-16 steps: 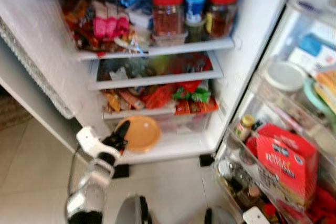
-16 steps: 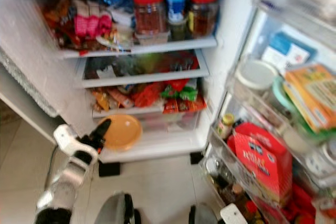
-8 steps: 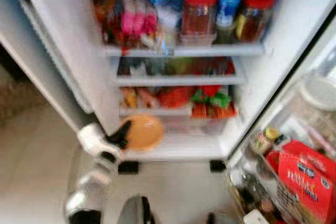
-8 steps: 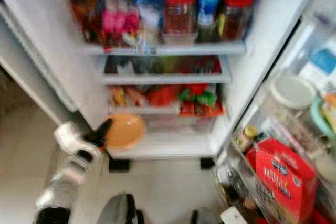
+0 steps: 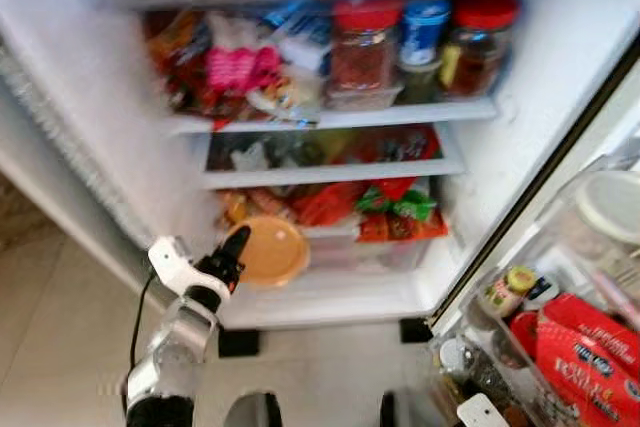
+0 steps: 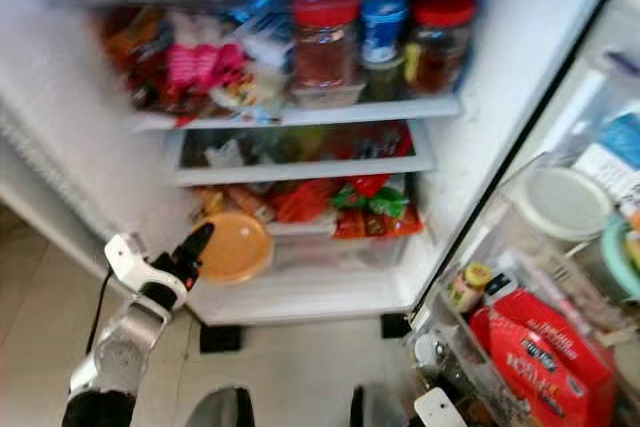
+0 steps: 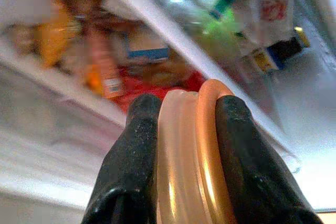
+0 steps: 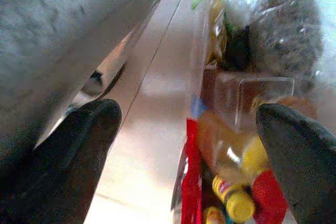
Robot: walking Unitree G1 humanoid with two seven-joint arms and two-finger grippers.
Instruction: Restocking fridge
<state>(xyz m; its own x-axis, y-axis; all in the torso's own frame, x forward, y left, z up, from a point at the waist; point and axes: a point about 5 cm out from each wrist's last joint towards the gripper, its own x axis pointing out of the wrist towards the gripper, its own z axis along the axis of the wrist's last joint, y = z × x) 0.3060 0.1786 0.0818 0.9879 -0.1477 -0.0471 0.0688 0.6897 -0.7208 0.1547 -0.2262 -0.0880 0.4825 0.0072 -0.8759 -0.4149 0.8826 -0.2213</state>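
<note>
Orange and probably smooth plastic, the lid (image 5: 268, 252) that our left gripper (image 5: 234, 250) clenches by the rim before the low fridge shelf (image 5: 340, 287) seems light, stiff and slippery, while our right gripper (image 8: 184, 156) hangs with fingers apart.

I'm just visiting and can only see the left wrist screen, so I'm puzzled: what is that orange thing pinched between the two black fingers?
Observer: A round orange dish. The left end effector grips it by the rim, at the open fridge.
Operator: Where in the fridge?
Observer: Low down, just over the white bottom shelf, under the drawer of red and green packets.
Operator: And the other arm?
Observer: The right end effector hangs open, low by the door bins, near small bottles and a red box.
</note>
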